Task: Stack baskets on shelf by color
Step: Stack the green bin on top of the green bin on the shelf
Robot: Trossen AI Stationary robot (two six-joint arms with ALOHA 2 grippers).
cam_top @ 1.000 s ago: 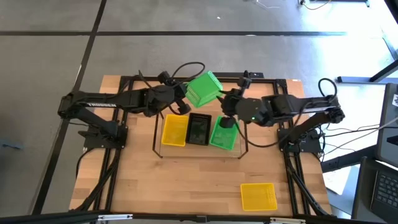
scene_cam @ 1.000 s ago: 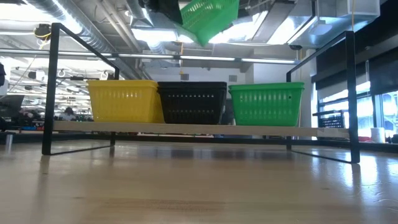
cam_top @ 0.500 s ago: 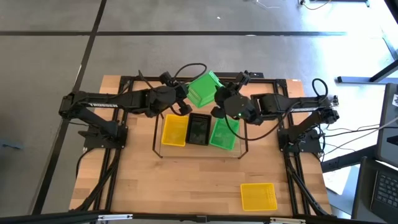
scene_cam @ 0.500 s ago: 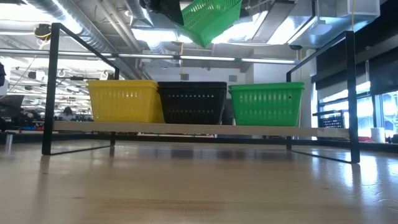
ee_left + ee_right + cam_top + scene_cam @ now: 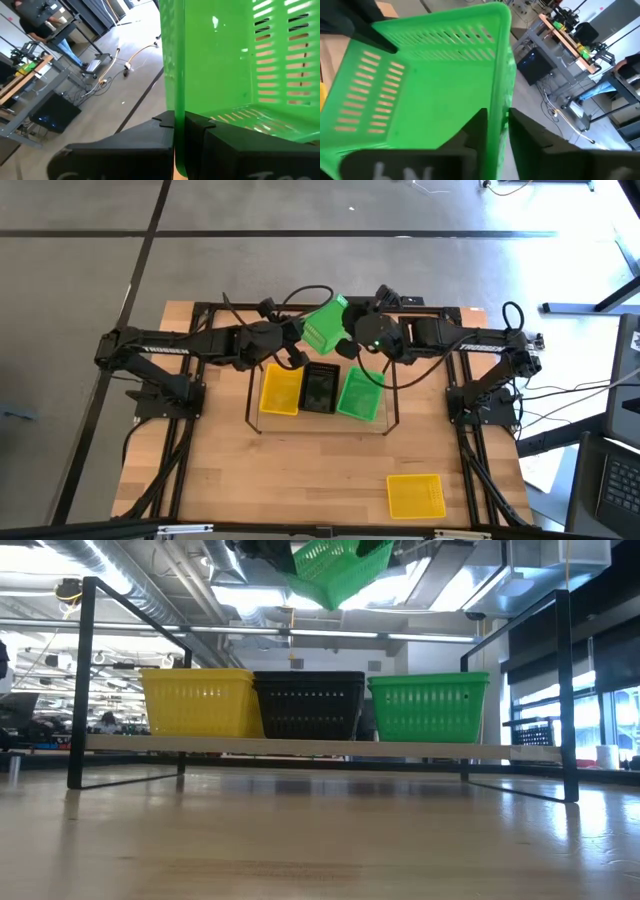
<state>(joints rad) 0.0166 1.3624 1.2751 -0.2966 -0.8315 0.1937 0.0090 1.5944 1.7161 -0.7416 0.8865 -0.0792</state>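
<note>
A green basket (image 5: pixel 325 326) hangs tilted in the air above the back edge of the shelf (image 5: pixel 320 423), held between both arms at once. The left gripper (image 5: pixel 179 131) has its jaws pinched tight on one wall of the basket, the thin green wall running straight up between the two dark fingers. The right gripper (image 5: pixel 496 124) has its jaws around the opposite wall's rim in the same manner, though whether it presses fully or only brackets the wall is hard to be sure of from its wrist view. On the shelf below stand three baskets in a row: a yellow basket (image 5: pixel 280 390) toward the left arm, a black basket (image 5: pixel 320 388) in the middle and a second green basket (image 5: pixel 359 394) toward the right arm. Another yellow basket (image 5: pixel 415 495) lies alone near the front right corner of the bench (image 5: pixel 300 480). What matters for the coming move is that the shelved green basket lies down and toward the right arm's side from the held one, so the right arm looks the better placed to carry it over and lower it in, once its tilt is levelled.
</note>
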